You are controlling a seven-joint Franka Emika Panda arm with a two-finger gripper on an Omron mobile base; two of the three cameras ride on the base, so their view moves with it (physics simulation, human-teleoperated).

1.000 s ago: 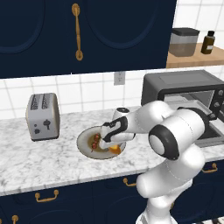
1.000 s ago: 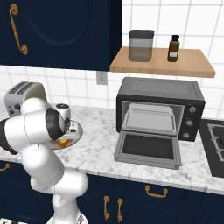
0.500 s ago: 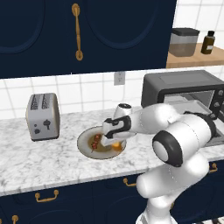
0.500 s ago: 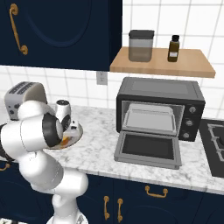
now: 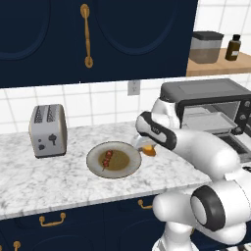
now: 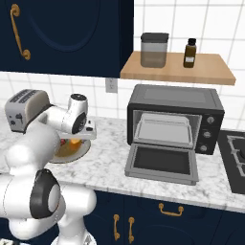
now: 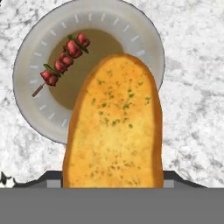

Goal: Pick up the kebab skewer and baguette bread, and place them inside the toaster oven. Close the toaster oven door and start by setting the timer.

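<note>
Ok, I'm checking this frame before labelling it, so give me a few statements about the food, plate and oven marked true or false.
1. The baguette bread is lifted off the plate, held in the gripper. True.
2. The kebab skewer is already inside the toaster oven. False: it lies on the plate.
3. The toaster oven door is folded down open. True.
4. The plate stands between the silver toaster and the toaster oven. True.
5. The jar and the brown bottle stand on the counter. False: they stand on the wooden shelf above the oven.
</note>
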